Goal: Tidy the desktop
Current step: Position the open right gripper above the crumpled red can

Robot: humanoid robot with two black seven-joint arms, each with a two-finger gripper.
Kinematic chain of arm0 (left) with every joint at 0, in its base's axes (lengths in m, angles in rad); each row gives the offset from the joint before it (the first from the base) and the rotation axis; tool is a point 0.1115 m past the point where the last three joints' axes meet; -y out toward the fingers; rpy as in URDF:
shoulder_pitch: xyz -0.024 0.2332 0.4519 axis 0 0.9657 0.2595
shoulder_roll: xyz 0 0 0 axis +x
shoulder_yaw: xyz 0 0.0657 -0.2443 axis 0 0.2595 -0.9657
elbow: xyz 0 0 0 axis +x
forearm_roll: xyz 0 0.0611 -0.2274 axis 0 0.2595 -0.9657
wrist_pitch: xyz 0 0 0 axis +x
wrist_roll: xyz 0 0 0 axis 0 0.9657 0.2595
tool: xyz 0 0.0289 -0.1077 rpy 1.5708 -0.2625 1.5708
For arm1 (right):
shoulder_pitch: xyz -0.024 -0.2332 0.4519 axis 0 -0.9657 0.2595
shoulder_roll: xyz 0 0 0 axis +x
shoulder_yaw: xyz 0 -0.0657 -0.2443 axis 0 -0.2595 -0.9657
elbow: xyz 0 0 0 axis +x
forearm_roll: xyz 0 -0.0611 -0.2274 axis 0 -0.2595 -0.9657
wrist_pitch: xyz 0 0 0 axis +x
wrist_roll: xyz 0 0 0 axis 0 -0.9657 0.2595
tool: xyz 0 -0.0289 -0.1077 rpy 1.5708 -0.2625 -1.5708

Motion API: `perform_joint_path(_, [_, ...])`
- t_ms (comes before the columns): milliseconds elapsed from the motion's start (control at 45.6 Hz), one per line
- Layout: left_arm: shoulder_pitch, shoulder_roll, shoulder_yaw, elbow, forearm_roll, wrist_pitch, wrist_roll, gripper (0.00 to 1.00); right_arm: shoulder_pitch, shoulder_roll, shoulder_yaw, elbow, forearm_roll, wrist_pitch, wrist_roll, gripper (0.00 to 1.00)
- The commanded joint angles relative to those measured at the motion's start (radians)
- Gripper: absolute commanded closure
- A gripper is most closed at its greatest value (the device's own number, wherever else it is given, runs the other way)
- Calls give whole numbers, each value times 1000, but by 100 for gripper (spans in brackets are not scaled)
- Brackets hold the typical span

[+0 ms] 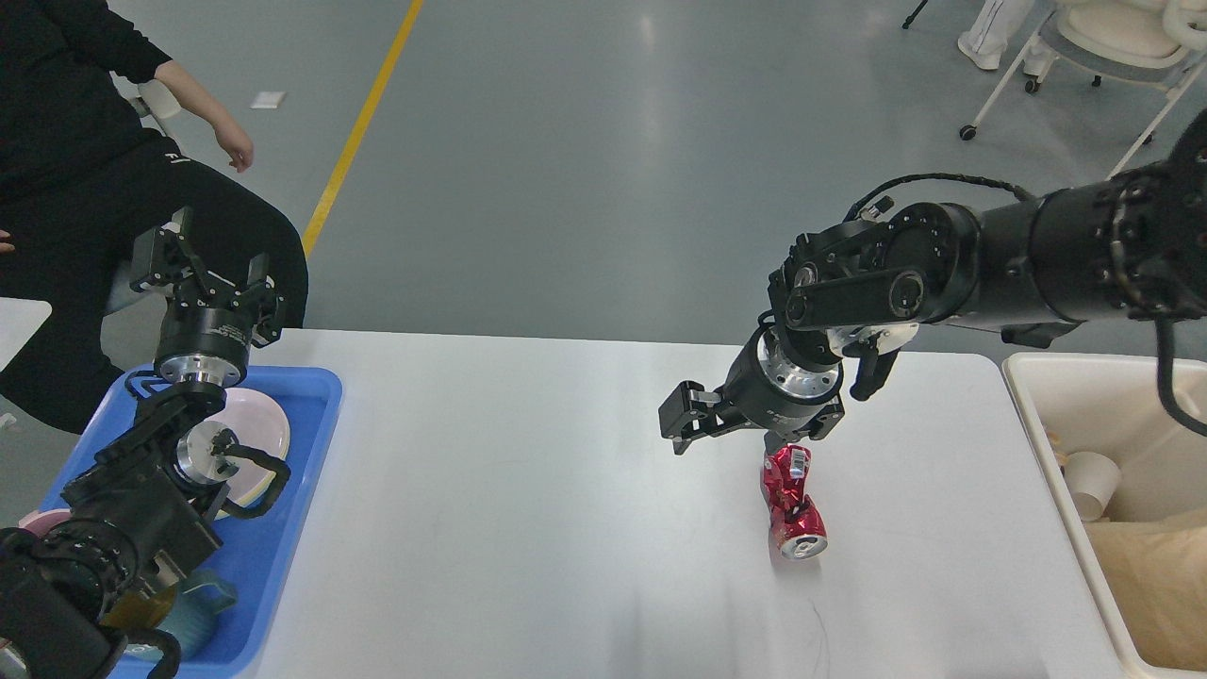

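The desktop (528,509) is a white table top with rounded corners. A crushed red can (792,505) lies tilted on it, right of centre. My right gripper (754,441) hangs above the can's upper end with its fingers spread, open; one finger (684,420) sticks out to the left. I cannot tell whether it touches the can. My left gripper (206,273) is raised above the far end of the blue tray, open and empty.
The blue tray (316,443) at the left edge holds a pale plate (256,424) and a teal object (203,599). A cream-white bin (1033,415) at the right edge holds a paper cup (1094,481) and brown paper. A person in black (85,179) sits behind the tray.
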Motion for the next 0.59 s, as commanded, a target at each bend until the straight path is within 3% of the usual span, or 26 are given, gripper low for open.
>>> perform_joint_path(0, [0, 0, 0, 0, -1, 0, 0, 4, -1, -1, -1, -16, 1, 2, 0, 0])
perform_joint_path(570, [0, 0, 0, 0, 1, 0, 0, 4, -15, 32, -3, -58, -18, -17, -3, 0])
